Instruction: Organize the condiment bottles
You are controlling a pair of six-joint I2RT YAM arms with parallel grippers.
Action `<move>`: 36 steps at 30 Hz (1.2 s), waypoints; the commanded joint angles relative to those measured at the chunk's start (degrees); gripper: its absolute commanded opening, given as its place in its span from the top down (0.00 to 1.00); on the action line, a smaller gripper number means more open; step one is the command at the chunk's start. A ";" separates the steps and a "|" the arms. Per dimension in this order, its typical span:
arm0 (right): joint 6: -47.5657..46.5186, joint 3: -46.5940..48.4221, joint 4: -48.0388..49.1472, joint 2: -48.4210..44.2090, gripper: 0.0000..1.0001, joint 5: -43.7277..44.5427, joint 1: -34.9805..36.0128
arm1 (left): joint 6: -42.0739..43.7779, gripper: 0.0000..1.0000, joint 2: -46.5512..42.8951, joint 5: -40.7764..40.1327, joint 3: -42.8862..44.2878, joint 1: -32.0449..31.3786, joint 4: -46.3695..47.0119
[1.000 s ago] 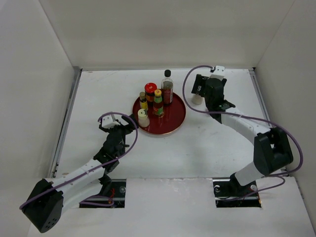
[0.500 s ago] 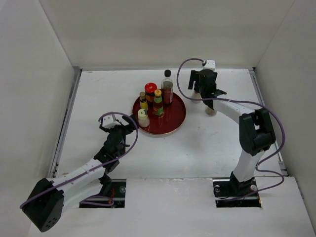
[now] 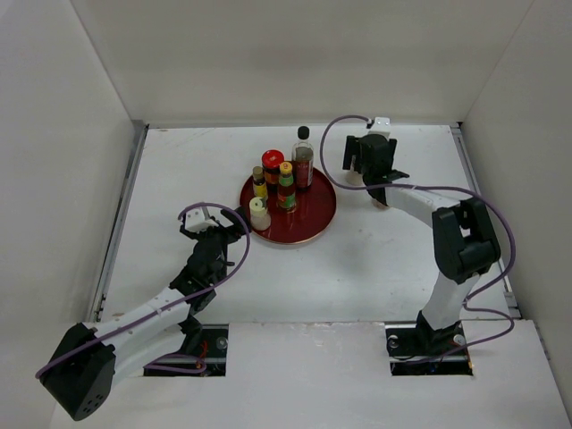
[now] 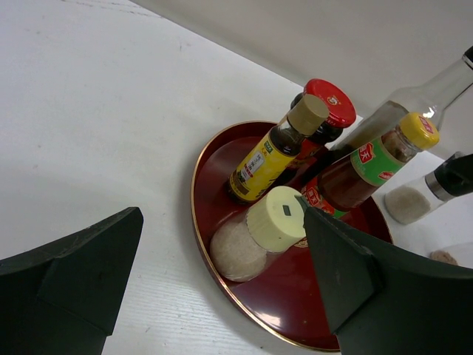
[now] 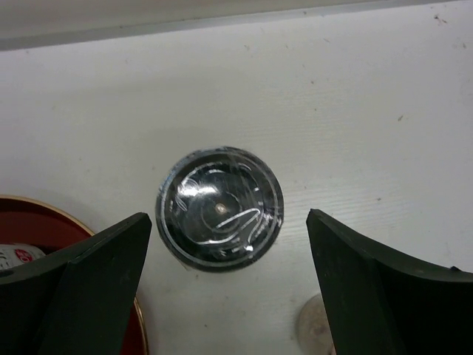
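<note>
top external and both wrist views, near to far. the two arm bases sit at the near edge of the white bench (image 3: 375,268). the left gripper (image 3: 214,232) rests low over the bench, just near-left of the round red tray (image 3: 317,222); its jaws stand wide apart and hold nothing, and the left wrist view looks between them onto the tray.

five condiment bottles stand upright in a cluster on the left half of the tray:
- the cream-capped jar (image 4: 266,222) of white grains, nearest, by the tray's near-left rim
- the tan-capped bottle (image 4: 273,151) with a yellow label, behind the jar
- the yellow-capped bottle (image 4: 369,166) with a green and red label, to its right
- the red-capped bottle (image 4: 330,102), behind and between those two
- the tall clear bottle (image 3: 303,156) with a black cap, farthest, at the far rim

the right arm reaches far across the bench to the right of the tray. the right gripper (image 3: 362,165) slants down over the dark-capped jar (image 5: 219,208), which stands on the bare bench just beyond the tray's far-right rim. its jaws are spread wide, one finger on each side of the cap, with a clear gap on both sides, gripping nothing. a pale-topped jar (image 5: 319,333) stands on the bench near the right finger, cut off by the frame edge.
</note>
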 commanded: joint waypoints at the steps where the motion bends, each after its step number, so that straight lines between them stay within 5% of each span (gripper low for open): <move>1: -0.90 -1.55 5.86 -5.56 0.06 2.07 0.36 | -0.60 0.08 -0.11 0.58 -0.59 0.38 2.61; 13: -1.52 4.68 2.71 2.16 0.05 -1.26 -0.70 | -0.78 0.08 1.65 0.67 -0.32 0.47 2.87; 25: -0.82 6.54 2.97 2.35 0.40 -0.91 -0.96 | -0.87 0.08 3.59 0.76 -0.06 0.47 4.02; 31: -0.82 5.83 0.95 2.42 0.08 -0.83 -0.87 | -0.87 0.08 2.71 0.76 -0.15 0.12 3.75; 36: 0.50 6.18 1.30 3.84 0.20 -1.62 -1.31 | -0.78 0.08 1.30 0.76 -0.50 0.30 3.40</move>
